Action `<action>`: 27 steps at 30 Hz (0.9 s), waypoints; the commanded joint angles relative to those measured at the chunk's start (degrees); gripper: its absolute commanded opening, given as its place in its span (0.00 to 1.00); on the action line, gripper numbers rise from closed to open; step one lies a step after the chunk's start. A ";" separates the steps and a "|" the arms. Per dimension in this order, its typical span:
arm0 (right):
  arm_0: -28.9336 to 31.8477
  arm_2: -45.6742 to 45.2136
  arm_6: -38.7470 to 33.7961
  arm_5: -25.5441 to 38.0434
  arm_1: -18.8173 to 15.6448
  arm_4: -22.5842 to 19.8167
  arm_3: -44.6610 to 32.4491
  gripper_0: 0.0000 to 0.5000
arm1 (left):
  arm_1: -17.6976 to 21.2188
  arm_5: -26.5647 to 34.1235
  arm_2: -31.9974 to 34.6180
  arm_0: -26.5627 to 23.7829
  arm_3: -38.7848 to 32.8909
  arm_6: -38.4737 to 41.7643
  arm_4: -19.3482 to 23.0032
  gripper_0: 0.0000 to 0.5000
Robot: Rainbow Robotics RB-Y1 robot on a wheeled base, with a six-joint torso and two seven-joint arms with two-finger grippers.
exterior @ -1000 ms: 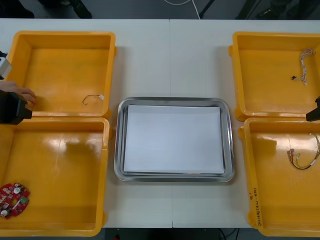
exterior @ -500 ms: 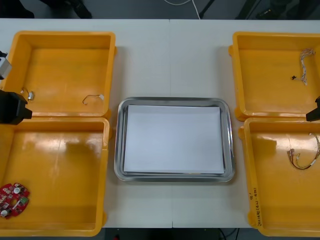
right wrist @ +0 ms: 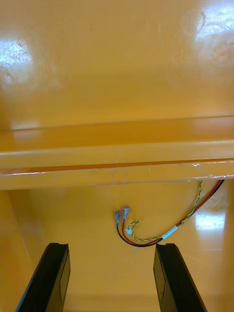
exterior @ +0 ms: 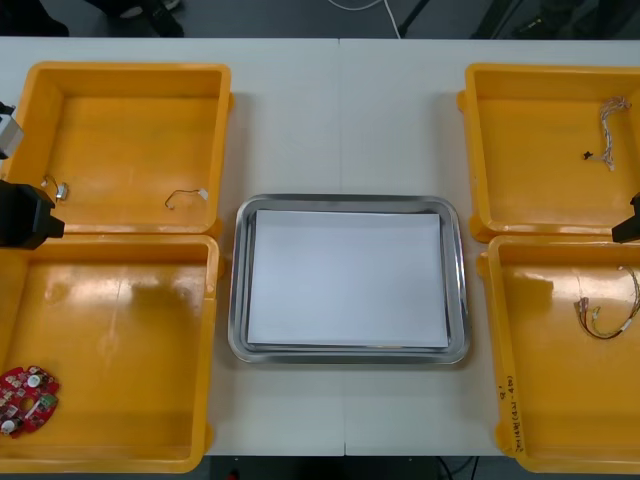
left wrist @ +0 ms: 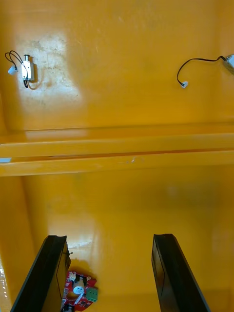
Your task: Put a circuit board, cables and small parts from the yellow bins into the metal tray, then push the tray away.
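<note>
The light counter [exterior: 340,120] carries four yellow bins [exterior: 130,68], two along its left edge and two along its right. The metal tray [exterior: 238,290] sits between them, white inside and holding nothing yet.

My left tool [left wrist: 109,239] hangs at the counter's left edge, over the wall the two left bins share, its black fingers spread wide with nothing between them. Outward from it, toward the counter's near edge, the round red circuit board [exterior: 28,400] lies flat in the near-left bin, tucked toward the counter's near-left corner. In the left wrist view it sits between the two fingers, close against the inner side of the left one. Beyond the shared wall, in the far-left bin, I see a small metal part [left wrist: 27,70] and a black cable [left wrist: 195,60], well apart.

My right tool [right wrist: 111,246] waits at the right edge, also open, over a red and yellow cable [right wrist: 168,234] in the near-right bin.

The board is round, so no axis matters. I judge the left arm far nearer; it would need to come toward the near edge and a little toward the left edge to centre on it.
</note>
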 commanded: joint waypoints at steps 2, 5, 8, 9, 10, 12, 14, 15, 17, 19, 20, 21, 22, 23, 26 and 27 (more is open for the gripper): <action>0.53 0.34 2.42 -0.22 0.21 -0.14 -1.46 1.00 | 2.11 0.33 0.94 0.89 -1.69 4.00 0.40 1.00; 0.53 0.34 2.42 -0.22 0.21 -0.14 -1.46 1.00 | 2.11 0.33 0.94 0.89 -1.69 4.00 0.40 1.00; 0.53 0.34 2.42 -0.22 0.21 -0.14 -1.46 1.00 | 2.11 0.33 0.94 0.89 -1.69 4.00 0.40 1.00; 0.53 0.34 2.42 -0.22 0.21 -0.14 -1.46 1.00 | 2.11 0.33 0.94 0.89 -1.69 4.00 0.40 1.00; 0.53 0.34 2.42 -0.22 0.21 -0.14 -1.46 1.00 | 2.11 0.33 0.94 0.89 -1.69 4.00 0.40 1.00; 0.53 0.34 2.42 -0.22 0.21 -0.14 -1.46 1.00 | 2.11 0.33 0.94 0.89 -1.69 4.00 0.40 1.00; 0.53 0.34 2.42 -0.22 0.21 -0.14 -1.46 1.00 | 2.11 0.33 0.94 0.89 -1.69 4.00 0.40 1.00; 0.53 0.34 2.42 -0.22 0.21 -0.14 -1.46 1.00 | 2.11 0.33 0.94 0.89 -1.69 4.00 0.40 1.00; 0.53 0.34 2.42 -0.22 0.21 -0.14 -1.46 1.00 | 2.11 0.33 0.94 0.89 -1.69 4.00 0.40 1.00; 0.53 0.34 2.42 -0.22 0.21 -0.14 -1.46 1.00 | 2.11 0.33 0.94 0.89 -1.69 4.00 0.40 1.00; 0.53 0.34 2.42 -0.22 0.21 -0.14 -1.46 1.00 | 2.11 0.33 0.94 0.89 -1.69 4.00 0.40 1.00; 0.53 0.34 2.42 -0.22 0.21 -0.14 -1.46 1.00 | 2.11 0.33 0.94 0.89 -1.69 4.00 0.40 1.00; 0.53 0.34 2.42 -0.22 0.21 -0.14 -1.46 1.00 | 2.11 0.33 0.94 0.89 -1.69 4.00 0.40 1.00; 0.53 0.34 2.42 -0.22 0.21 -0.14 -1.46 1.00 | 2.11 0.33 0.94 0.89 -1.69 4.00 0.40 1.00; 0.53 0.34 2.42 -0.22 0.21 -0.14 -1.46 1.00 | 2.11 0.33 0.94 0.89 -1.69 4.00 0.40 1.00; 0.53 0.34 2.42 -0.22 0.21 -0.14 -1.46 1.00 | 2.11 0.33 0.94 0.89 -1.69 4.00 0.40 1.00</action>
